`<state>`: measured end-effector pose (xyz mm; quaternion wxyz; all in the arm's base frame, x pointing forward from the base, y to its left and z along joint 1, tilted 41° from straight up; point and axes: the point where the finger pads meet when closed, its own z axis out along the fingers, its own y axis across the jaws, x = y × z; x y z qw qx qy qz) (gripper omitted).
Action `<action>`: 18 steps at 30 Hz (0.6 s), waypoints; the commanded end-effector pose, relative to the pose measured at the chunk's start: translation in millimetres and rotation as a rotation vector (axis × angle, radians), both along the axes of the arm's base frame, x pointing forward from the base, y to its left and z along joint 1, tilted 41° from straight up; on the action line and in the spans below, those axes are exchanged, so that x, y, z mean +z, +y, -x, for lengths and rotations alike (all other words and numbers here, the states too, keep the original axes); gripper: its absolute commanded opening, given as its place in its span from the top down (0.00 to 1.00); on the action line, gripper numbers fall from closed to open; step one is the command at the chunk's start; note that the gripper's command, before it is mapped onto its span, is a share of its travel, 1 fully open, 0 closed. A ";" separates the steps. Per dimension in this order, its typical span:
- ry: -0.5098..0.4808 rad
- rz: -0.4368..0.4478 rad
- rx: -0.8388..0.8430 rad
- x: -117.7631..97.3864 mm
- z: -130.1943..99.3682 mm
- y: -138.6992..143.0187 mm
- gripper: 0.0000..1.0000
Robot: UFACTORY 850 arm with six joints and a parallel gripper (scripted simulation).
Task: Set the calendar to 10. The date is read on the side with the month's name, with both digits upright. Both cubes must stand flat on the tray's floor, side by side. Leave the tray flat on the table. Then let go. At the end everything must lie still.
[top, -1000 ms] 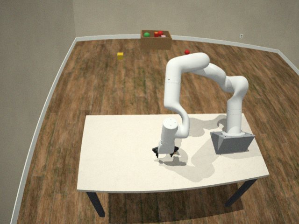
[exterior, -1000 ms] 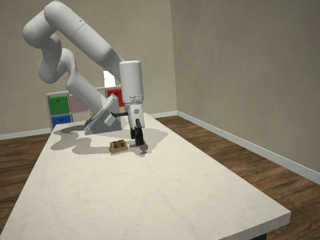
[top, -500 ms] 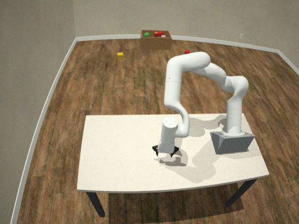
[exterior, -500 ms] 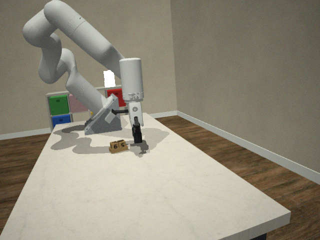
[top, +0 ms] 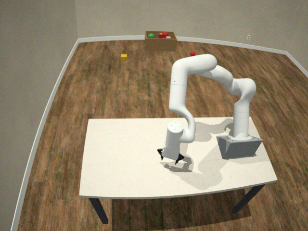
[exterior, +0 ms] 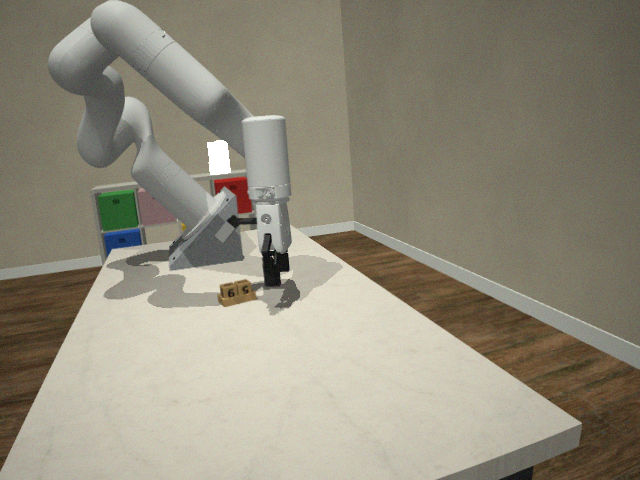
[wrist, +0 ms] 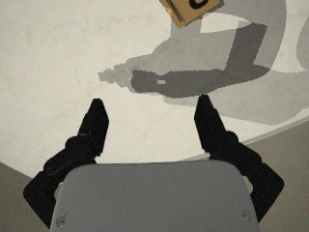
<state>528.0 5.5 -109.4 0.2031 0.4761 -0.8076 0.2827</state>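
Calendar cubes [exterior: 236, 290] — tan, dark-numbered — stand side by side in their tray [exterior: 237, 299].

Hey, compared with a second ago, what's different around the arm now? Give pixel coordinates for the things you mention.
The tool [top: 169, 161] [exterior: 277, 277] [wrist: 151, 107] has risen slightly and turned a little clockwise, as seen from above. Nothing was taken hold of or let go; its fingers are open. The calendar [exterior: 236, 292] [wrist: 195, 9] stayed where it was.
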 end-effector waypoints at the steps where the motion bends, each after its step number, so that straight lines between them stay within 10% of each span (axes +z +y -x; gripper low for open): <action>1: -0.068 0.006 -0.066 -1.8 -1.4 3.2 0.00; 18: -0.245 0.021 -0.271 -6.1 -2.7 8.2 0.00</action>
